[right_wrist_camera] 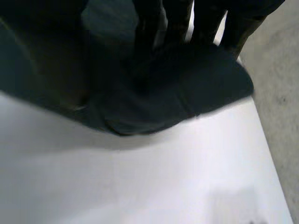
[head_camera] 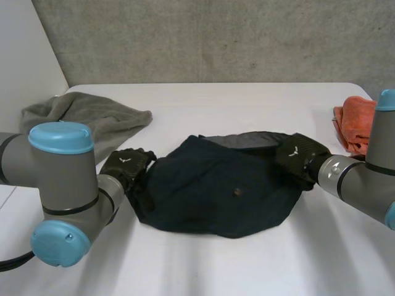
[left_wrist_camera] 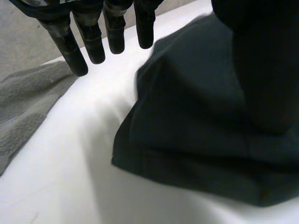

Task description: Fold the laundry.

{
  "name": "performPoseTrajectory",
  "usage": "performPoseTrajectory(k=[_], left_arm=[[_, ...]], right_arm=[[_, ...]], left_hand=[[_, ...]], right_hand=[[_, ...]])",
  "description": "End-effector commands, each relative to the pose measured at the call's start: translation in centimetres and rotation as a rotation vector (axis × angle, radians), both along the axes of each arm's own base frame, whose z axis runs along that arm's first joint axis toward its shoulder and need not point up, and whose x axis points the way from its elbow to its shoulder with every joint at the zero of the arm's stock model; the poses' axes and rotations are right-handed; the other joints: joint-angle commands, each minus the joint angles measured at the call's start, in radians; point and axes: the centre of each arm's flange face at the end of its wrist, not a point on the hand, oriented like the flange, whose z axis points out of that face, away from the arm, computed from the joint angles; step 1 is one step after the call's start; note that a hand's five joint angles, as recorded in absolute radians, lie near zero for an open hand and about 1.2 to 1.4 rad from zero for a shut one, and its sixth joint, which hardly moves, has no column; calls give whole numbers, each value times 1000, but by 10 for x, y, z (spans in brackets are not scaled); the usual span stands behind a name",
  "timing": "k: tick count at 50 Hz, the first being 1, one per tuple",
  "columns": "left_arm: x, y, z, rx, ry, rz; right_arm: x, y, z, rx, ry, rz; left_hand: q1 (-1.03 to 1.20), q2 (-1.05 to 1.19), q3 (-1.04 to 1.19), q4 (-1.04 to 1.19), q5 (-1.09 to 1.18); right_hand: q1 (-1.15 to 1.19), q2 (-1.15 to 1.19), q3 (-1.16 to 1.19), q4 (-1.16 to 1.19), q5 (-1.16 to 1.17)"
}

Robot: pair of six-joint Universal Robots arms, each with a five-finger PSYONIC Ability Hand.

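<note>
navy garment (head_camera: 216,191) lies bunched, nothing folded yet. left hand (head_camera: 126,165) hovers beside it, fingers (left_wrist_camera: 96,46) straight; right hand (head_camera: 296,154) grips it.

Grey cylindrical arms (head_camera: 62,182), light-blue joint caps (head_camera: 60,137), black left hand (head_camera: 126,165), black right hand (head_camera: 299,154)

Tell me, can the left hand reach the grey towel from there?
Probably yes: the grey towel lies just past the fingertips of the left hand, with only bare table between.

Three cloths are lying out: one dark garment (head_camera: 216,191), one grey towel (head_camera: 92,114), one orange cloth (head_camera: 355,123). Two hands are showing: left hand (head_camera: 126,165), right hand (head_camera: 299,154).
</note>
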Motion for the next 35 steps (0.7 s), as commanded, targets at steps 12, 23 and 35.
performPoseTrajectory(k=[12, 23, 35], left_arm=[[14, 4, 18, -40, 9, 34], [23, 3, 7, -5, -11, 53], [15, 11, 0, 28, 19, -35]], right_arm=[[-13, -2, 44, -58, 105, -230], [57, 19, 82, -73, -192, 5], [100, 5, 28, 87, -166, 132]], left_hand=[[47, 34, 39, 40, 52], [64, 52, 57, 58, 70], [108, 96, 101, 102, 114]], right_hand=[[-482, -630, -604, -596, -584], [-482, -630, -604, -596, -584], [-469, -617, -591, -583, -571]])
